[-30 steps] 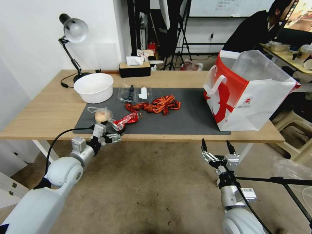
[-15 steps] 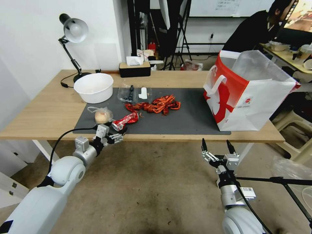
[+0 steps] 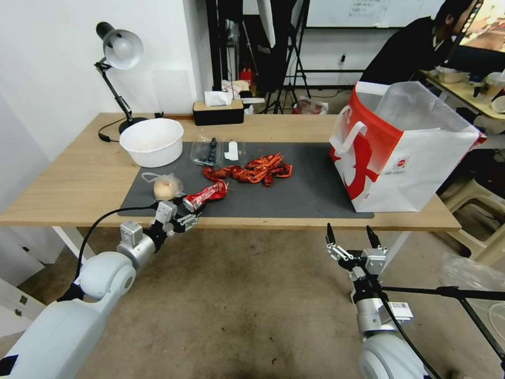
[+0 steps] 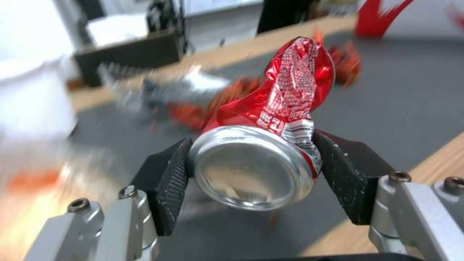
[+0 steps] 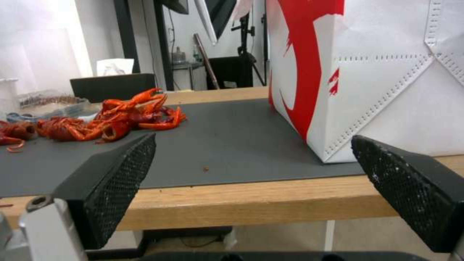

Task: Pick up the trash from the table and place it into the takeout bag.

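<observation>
Left gripper (image 3: pixel 185 210) reaches up from below the counter's (image 3: pixel 79 179) near edge, fingers (image 4: pixel 169 181) clamped on the silver end of the crushed red can (image 4: pixel 270 119), lifted off the dark mat (image 3: pixel 310 195). Right gripper (image 3: pixel 351 242) idle below the front edge, fingers (image 5: pixel 116 177) wide apart. Clear bag with pale lump (image 3: pixel 164 187) beside the can. Open mat between crayfish shells (image 3: pixel 252 171) and takeout bag (image 3: pixel 400 152), standing at the right end.

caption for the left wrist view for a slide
Left gripper shut on the silver end of the crushed red can, above the dark grey mat.
</observation>
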{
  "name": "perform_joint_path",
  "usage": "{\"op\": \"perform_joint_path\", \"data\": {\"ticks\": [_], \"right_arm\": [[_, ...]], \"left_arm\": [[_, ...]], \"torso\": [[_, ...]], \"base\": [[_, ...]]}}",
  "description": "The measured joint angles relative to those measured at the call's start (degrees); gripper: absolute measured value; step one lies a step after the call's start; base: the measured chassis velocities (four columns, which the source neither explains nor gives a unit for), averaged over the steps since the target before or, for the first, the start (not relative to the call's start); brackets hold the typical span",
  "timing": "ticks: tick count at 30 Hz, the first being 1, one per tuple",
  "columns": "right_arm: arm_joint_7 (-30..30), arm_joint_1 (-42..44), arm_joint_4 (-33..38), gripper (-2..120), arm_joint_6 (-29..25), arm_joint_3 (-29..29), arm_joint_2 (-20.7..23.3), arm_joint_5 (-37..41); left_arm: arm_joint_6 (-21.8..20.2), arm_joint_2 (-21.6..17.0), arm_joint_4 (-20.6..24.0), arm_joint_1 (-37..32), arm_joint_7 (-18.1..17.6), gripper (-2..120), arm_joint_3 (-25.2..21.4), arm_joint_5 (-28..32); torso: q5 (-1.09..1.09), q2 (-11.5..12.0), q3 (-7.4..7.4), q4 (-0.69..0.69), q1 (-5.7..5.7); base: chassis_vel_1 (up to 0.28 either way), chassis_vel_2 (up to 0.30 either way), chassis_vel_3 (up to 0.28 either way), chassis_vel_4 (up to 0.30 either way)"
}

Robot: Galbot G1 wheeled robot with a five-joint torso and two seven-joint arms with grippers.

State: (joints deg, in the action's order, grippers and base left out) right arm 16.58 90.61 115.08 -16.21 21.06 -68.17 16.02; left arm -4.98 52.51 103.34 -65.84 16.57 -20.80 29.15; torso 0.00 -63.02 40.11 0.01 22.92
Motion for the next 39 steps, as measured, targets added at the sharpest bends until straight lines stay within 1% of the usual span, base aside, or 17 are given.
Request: {"op": "perform_joint_path", "data": {"ticks": [1,2,3,4,7,11,15,16,17,19,23,25,27,29,31,34,39], "right_arm": [[0.00,0.00,-0.02,100,-0.02,0.05,-0.02,0.00],[0.00,0.06,-0.05,100,-0.09,0.11,-0.15,0.00],[0.01,0.12,-0.06,100,-0.10,0.12,-0.22,0.00],[0.01,0.12,-0.06,100,-0.10,0.12,-0.22,0.00],[0.02,0.46,-0.10,100,-0.16,0.30,-0.52,-0.10],[0.04,0.71,-0.16,100,-0.18,0.56,-0.83,-0.31],[0.12,0.78,-0.39,100,-0.19,0.63,-1.15,-0.61],[0.12,0.78,-0.39,100,-0.19,0.63,-1.15,-0.61],[0.17,0.76,-0.49,100,-0.20,0.64,-1.43,-0.83],[0.23,0.70,-0.54,100,-0.20,0.62,-1.68,-0.97],[0.25,0.55,-0.65,100,-0.20,0.54,-1.90,-1.17],[0.27,0.30,-0.77,100,-0.15,0.38,-2.17,-1.48],[0.26,0.22,-0.78,100,-0.11,0.30,-2.25,-1.54],[0.28,0.02,-0.78,100,0.04,0.15,-2.42,-1.75],[0.27,-0.03,-0.78,100,0.07,0.11,-2.44,-1.79],[0.28,-0.55,-0.92,100,0.35,0.01,-2.54,-1.93],[0.34,-0.97,-0.93,100,0.66,-0.02,-2.57,-1.93]], "left_arm": [[1.13,-0.11,-0.26,0.56,1.06,61,0.26,0.58],[3.68,-0.48,-0.90,2.28,3.98,61,1.14,2.38],[4.65,-0.63,-1.21,3.19,5.13,61,1.63,3.23],[4.65,-0.63,-1.21,3.19,5.13,61,1.63,3.23],[7.14,-1.19,-2.30,7.36,7.75,61,4.42,6.25],[7.85,-1.68,-3.08,11.59,8.59,61,7.68,8.29],[8.01,-2.20,-4.32,15.78,8.67,61,11.78,9.97],[8.01,-2.20,-4.32,15.78,8.67,61,11.78,9.97],[8.06,-2.46,-5.32,18.99,8.65,61,14.78,10.99],[8.15,-2.81,-6.36,22.31,8.62,61,17.86,12.08],[8.24,-3.05,-7.25,25.79,8.48,61,20.81,13.58],[8.24,-2.90,-8.75,31.25,8.16,61,24.51,15.69],[8.19,-2.67,-9.25,32.65,8.08,61,25.49,16.19],[8.03,-2.06,-10.76,37.11,7.66,61,28.22,17.63],[8.00,-1.95,-11.08,38.01,7.56,61,28.86,17.91],[7.89,-0.28,-13.91,45.23,7.28,61,32.83,19.30],[7.77,2.24,-16.47,50.86,6.80,61,36.35,20.38]], "torso": [[0.00,0.00,0.00,0.00,0.00],[0.00,0.00,0.00,0.00,0.00],[0.01,0.00,0.00,-0.01,0.00],[0.01,0.00,0.00,-0.01,0.00],[0.00,0.00,0.00,-0.02,0.00],[0.00,0.00,0.00,-0.01,0.00],[-0.01,0.00,0.00,0.00,0.00],[-0.01,0.00,0.00,0.00,0.00],[0.01,0.00,0.00,-0.01,0.00],[-0.01,0.00,0.01,-0.01,0.00],[0.01,0.00,0.00,0.00,0.00],[0.02,0.00,0.00,0.00,0.00],[0.01,0.00,0.00,-0.01,0.00],[0.00,0.00,0.01,-0.01,-0.01],[0.01,0.00,0.01,-0.01,-0.01],[0.01,-0.01,0.01,0.00,0.00],[0.01,-0.01,0.01,-0.01,-0.01]], "base": [[0.000,0.000,0.000,0.000],[0.000,0.000,0.000,0.000],[0.000,0.000,0.000,0.000],[0.000,0.000,0.000,0.000],[0.000,0.000,0.000,0.000],[0.000,0.000,0.000,0.000],[0.000,0.000,0.000,0.000],[0.000,0.000,0.000,0.000],[0.000,0.000,0.000,0.000],[0.000,0.000,0.000,0.000],[0.000,0.000,0.000,0.000],[0.000,0.000,0.000,0.000],[0.000,0.000,0.000,0.000],[0.000,0.000,0.000,0.000],[0.000,0.000,0.000,0.000],[0.000,0.000,0.000,0.000],[0.000,0.000,0.000,0.000]]}}
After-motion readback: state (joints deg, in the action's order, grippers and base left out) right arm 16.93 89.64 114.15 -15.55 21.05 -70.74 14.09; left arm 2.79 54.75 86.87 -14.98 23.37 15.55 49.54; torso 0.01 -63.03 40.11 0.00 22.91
